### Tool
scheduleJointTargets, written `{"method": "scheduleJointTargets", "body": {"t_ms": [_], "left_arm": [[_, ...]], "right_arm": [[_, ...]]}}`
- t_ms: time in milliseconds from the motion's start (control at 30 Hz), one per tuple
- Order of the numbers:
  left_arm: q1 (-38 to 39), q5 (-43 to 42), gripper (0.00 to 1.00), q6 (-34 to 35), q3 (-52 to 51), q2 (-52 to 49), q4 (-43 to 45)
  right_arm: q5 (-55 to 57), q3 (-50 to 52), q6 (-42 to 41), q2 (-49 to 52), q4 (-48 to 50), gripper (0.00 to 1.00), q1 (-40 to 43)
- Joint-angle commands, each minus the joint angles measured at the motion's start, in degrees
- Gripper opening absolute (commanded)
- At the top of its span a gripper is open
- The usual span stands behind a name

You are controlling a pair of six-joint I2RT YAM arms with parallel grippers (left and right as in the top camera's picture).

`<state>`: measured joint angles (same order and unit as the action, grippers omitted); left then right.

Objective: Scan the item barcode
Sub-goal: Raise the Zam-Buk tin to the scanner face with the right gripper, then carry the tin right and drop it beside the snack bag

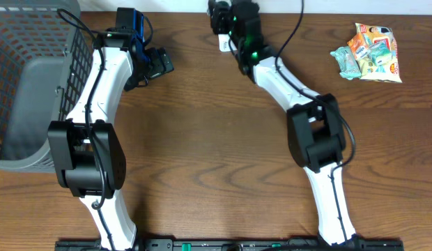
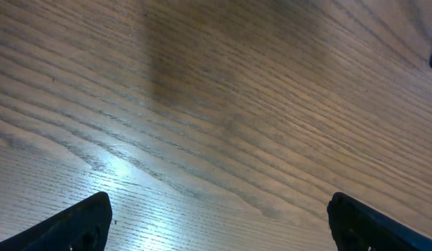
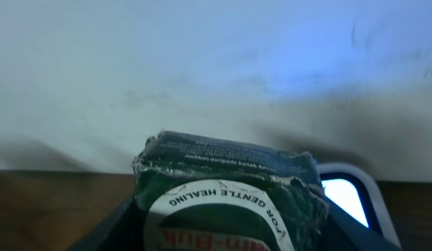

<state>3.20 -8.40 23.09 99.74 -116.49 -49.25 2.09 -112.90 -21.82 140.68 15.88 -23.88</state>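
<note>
Closest to the right wrist camera is the dark green packet, its crumpled end and a white band of lettering facing the lens. The right jaws are closed on it from both sides, partway shut around its width. In the overhead view the packet is held at the far edge of the tabletop, against the pale wall. Just right of the packet sits a white-rimmed device with a lit face, probably the scanner. Left of the packet, the left jaws stand wide open with nothing between them, hanging over bare wood. Far left of the packet is a grey basket; well to its right lie some bright snack packs.

Pick-up looks done and the packet is close to the reader. No barcode shows, so I cannot tell whether it has been read; letting the packet go seems to be what is left.
</note>
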Motion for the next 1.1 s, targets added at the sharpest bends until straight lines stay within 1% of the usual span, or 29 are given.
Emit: {"method": "scheduleJointTargets", "body": {"t_ms": [0, 100, 300, 467, 667, 733, 767, 900, 933, 967, 1033, 1067], "left_arm": [[-0.02, 0.76, 0.98, -0.52, -0.55, 0.31, -0.2], [-0.02, 0.76, 0.98, -0.52, -0.55, 0.31, -0.2], [-0.02, 0.76, 0.98, -0.52, -0.55, 0.31, -0.2], [-0.02, 0.76, 0.98, -0.52, -0.55, 0.31, -0.2], [-0.02, 0.76, 0.98, -0.52, -0.55, 0.31, -0.2], [-0.02, 0.76, 0.98, -0.52, -0.55, 0.31, -0.2], [-0.02, 0.76, 0.98, -0.52, -0.55, 0.31, -0.2], [-0.02, 0.76, 0.98, -0.52, -0.55, 0.31, -0.2], [-0.02, 0.76, 0.98, -0.52, -0.55, 0.31, -0.2], [-0.02, 0.76, 0.98, -0.52, -0.55, 0.31, -0.2], [-0.02, 0.76, 0.98, -0.52, -0.55, 0.31, -0.2], [-0.02, 0.76, 0.98, -0.52, -0.55, 0.31, -0.2]], "right_arm": [[3.82, -0.7, 3.41, 1.36, 2.12, 0.51, 0.15], [4.0, -0.74, 5.27, 1.11, 2.14, 0.51, 0.59], [4.02, -0.74, 5.42, -1.95, -1.05, 0.5, 2.97], [8.13, -0.74, 5.92, -6.97, -10.43, 0.49, 7.21], [13.16, -0.74, 11.32, -12.09, -25.94, 0.45, 15.13], [13.92, -0.74, 12.85, -12.76, -29.33, 0.49, 17.49], [14.99, -0.74, 13.64, -12.98, -31.91, 0.56, 19.26], [16.41, -0.7, 14.16, -12.83, -39.54, 0.61, 24.33], [16.35, -0.7, 14.1, -12.79, -40.81, 0.69, 25.14], [16.35, -0.7, 13.53, -12.74, -42.12, 0.83, 25.97], [15.69, -0.68, 12.61, -12.61, -43.93, 0.99, 27.17], [15.28, -0.68, 12.61, -12.61, -44.5, 0.99, 27.52]]}}
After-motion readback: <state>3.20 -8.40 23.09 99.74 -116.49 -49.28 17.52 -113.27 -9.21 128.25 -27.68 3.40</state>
